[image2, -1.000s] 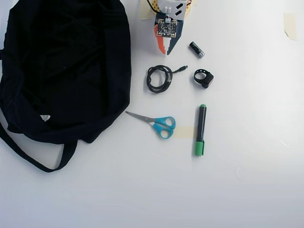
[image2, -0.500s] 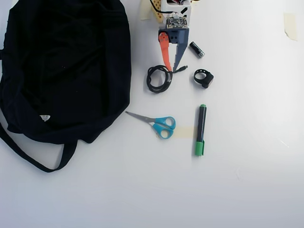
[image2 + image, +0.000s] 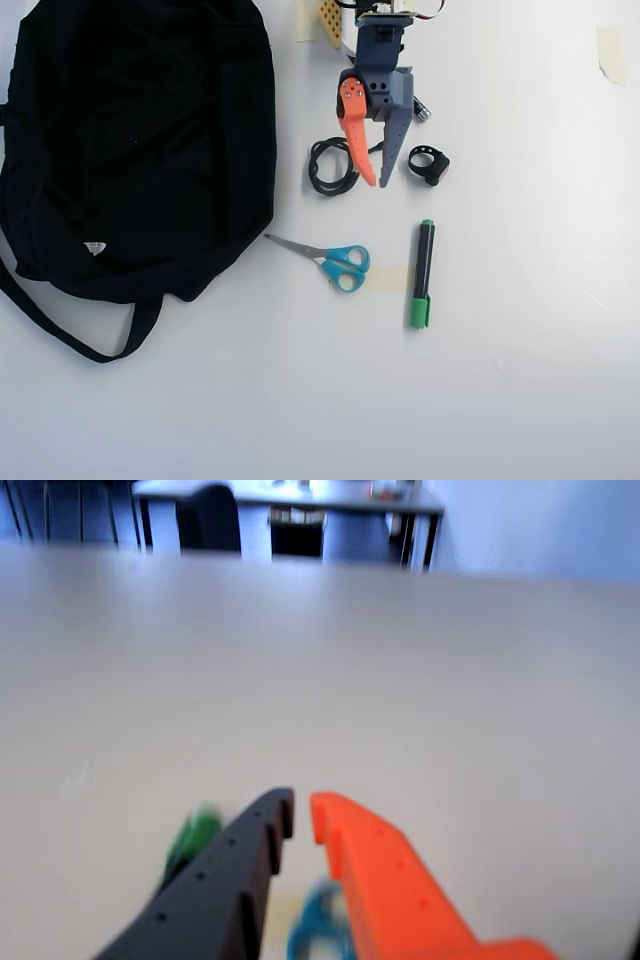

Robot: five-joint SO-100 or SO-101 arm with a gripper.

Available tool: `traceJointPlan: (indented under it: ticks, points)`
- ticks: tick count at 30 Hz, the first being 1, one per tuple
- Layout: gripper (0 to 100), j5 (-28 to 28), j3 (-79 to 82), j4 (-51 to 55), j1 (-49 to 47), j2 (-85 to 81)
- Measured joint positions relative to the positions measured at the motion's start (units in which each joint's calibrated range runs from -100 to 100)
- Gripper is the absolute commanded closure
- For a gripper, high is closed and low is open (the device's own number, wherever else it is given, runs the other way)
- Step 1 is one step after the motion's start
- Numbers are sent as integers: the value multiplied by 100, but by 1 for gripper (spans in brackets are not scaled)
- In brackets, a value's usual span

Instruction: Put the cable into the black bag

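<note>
Your coiled black cable (image 3: pixel 332 165) lies on the white table (image 3: pixel 520 400) in the upper middle of the overhead view, just right of the large black fabric bag (image 3: pixel 135 140) that fills the upper left of that frame. The cable sits outside the bag, apart from its edge, and the orange finger (image 3: pixel 355 135) of the arm crosses over its right side.

Your gripper (image 3: pixel 377 184) points down the frame from the top edge, with one orange finger and one dark grey finger (image 3: pixel 393 140). The jaws stand only narrowly apart and nothing sits between the tips. In the wrist view the same gripper (image 3: pixel 301 815) comes in from the bottom edge, black finger on the left and orange on the right, with a slim gap and bare tabletop beyond.

Just right of the grey finger you see a small black ring-shaped strap (image 3: pixel 429 164). Below, in the middle of the overhead view, lie scissors with blue handles (image 3: pixel 330 260) and, to their right, a black marker with green ends (image 3: pixel 422 273) lying upright in the frame. The wrist view shows blurred green and blue patches beside the fingers. Tan tape pieces (image 3: pixel 608 52) sit at the upper right.
</note>
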Motion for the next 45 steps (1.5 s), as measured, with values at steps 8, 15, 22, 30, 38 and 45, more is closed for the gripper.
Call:
traceJointPlan:
  ticks: [8, 15, 22, 30, 38, 45]
  points:
    - [98, 0, -2382, 86, -44, 2084]
    - [98, 0, -4803, 1855, -66, 3238]
    - [98, 0, -6305, 2894, -66, 3744]
    - [98, 0, -6329, 2920, -66, 3753]
    - [98, 29, -6250, 2920, -59, 3753]
    - [98, 34, -5802, 3736, -7, 3553]
